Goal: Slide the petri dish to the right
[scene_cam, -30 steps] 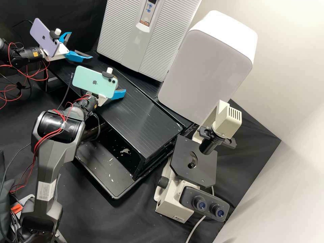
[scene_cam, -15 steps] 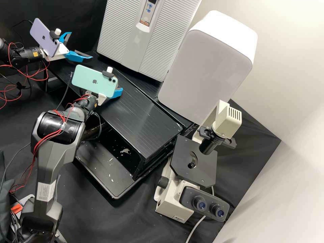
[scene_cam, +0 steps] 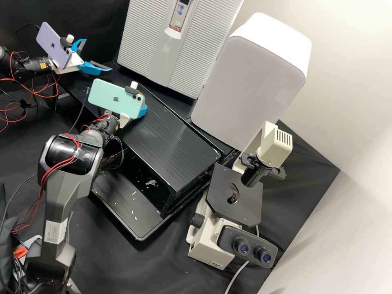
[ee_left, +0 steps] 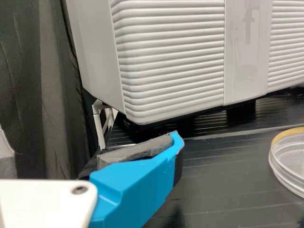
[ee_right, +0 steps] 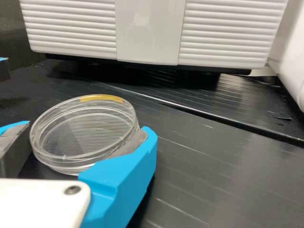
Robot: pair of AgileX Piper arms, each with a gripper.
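In the high view, the left gripper (scene_cam: pixel 97 57) stands wide open beside the ribbed white unit (scene_cam: pixel 179 49), which carries a small control panel (scene_cam: pixel 179 12). The right gripper (scene_cam: pixel 138 111) sits low on the black platform (scene_cam: pixel 175 143), with bare surface running on to the platform's edge.

In the left wrist view, the petri dish (ee_left: pixel 289 161) lies well apart from that gripper's finger.

In the right wrist view, the fingers (ee_right: pixel 123 180) clasp the petri dish from both sides. There is a yellow strip (ee_right: pixel 100 98) on its rim.

No legible text, control panel (scene_cam: pixel 178 15) print too small
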